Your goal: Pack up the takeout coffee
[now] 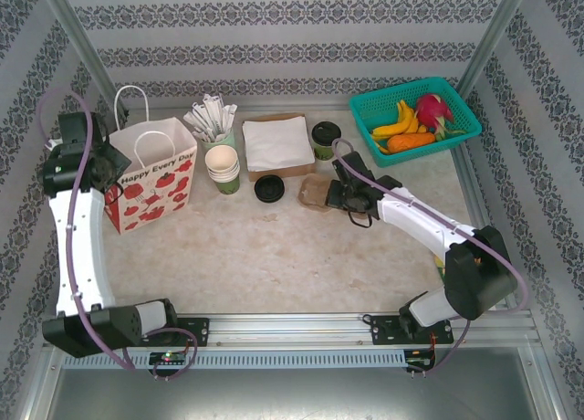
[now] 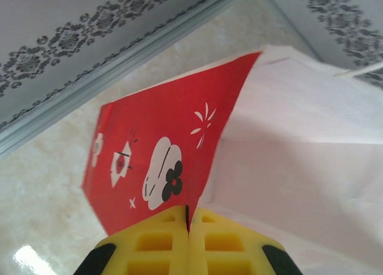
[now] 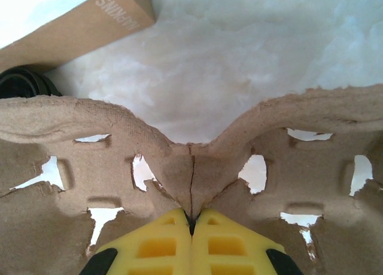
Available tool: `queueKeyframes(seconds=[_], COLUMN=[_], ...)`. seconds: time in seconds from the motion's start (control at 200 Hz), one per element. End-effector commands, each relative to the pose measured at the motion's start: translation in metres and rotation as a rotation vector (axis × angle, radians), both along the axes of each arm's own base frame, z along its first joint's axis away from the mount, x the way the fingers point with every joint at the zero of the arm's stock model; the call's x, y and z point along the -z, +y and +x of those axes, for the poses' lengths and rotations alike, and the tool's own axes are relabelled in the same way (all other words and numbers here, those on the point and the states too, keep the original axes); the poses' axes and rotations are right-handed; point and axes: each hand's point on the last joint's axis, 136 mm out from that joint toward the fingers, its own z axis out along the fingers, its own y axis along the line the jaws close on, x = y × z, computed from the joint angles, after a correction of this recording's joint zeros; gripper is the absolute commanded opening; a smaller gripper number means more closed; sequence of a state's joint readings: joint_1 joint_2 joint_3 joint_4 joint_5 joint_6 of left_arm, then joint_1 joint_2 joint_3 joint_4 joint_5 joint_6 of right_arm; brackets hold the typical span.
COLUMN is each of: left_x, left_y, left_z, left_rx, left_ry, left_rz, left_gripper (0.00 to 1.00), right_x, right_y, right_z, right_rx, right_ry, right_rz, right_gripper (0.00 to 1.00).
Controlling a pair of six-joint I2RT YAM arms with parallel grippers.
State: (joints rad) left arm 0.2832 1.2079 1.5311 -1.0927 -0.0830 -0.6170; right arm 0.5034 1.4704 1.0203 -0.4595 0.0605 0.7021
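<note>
Right gripper [image 3: 191, 222] pinching centre rib of brown moulded-cardboard cup carrier [image 3: 66, 122]; left gripper [image 2: 188, 220] pinching edge of red-flowered paper bag [image 2: 161, 149]. Small green paper cup with black plastic lid [image 1: 326, 139] stands just beyond right gripper, untouched. I judge it light, crushable: grip mid-wall, gently, upright.

Top view overhead, facing table [image 1: 274, 246]; left wrist close on bag [image 2: 167, 137], right on carrier [image 3: 60, 122]
</note>
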Motion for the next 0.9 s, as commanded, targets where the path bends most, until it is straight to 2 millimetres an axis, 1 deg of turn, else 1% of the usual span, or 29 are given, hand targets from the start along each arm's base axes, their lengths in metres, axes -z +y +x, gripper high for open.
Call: queueKeyframes(seconds=[0.0,0.095,0.23,0.305,0.35,0.5,0.665,0.769,0.894], left_x=[0.002,0.0,0.001,0.0,-0.004,-0.015,-0.018,-0.019,-0.011], left_y=[-0.02,-0.029,-0.053,-0.062,-0.067,-0.072,-0.101,-0.124,-0.133], left_z=[-0.016,-0.026,-0.031,-0.035,-0.037,-0.052,-0.051,-0.046,-0.043], left_rx=[0.142,0.173,0.277,0.311,0.333,0.375,0.493,0.575,0.59], left_ry=[0.009,0.009,0.003,-0.007,-0.02,-0.008,-0.062,-0.094,-0.055], left_rz=[-0.009,-0.026,-0.1,-0.128,-0.134,-0.103,-0.213,-0.317,-0.325], left_gripper=[0.0,0.0,0.0,0.0,0.0,0.0,0.0,0.0,0.0], right_x=[-0.013,-0.016,-0.015,-0.016,-0.016,-0.018,-0.021,-0.022,-0.023], right_y=[0.002,0.002,0.002,0.004,0.004,0.002,0.0,0.0,-0.004], right_z=[0.008,0.014,0.023,0.026,0.027,0.028,0.031,0.031,0.029], right_rx=[-0.011,-0.006,0.006,0.009,0.011,0.014,0.014,0.01,0.015], right_ry=[-0.019,-0.027,-0.018,-0.02,-0.021,-0.029,-0.034,-0.034,-0.038], right_rz=[0.026,0.044,0.066,0.073,0.074,0.064,0.061,0.057,0.051], right_gripper=[0.0,0.0,0.0,0.0,0.0,0.0,0.0,0.0,0.0])
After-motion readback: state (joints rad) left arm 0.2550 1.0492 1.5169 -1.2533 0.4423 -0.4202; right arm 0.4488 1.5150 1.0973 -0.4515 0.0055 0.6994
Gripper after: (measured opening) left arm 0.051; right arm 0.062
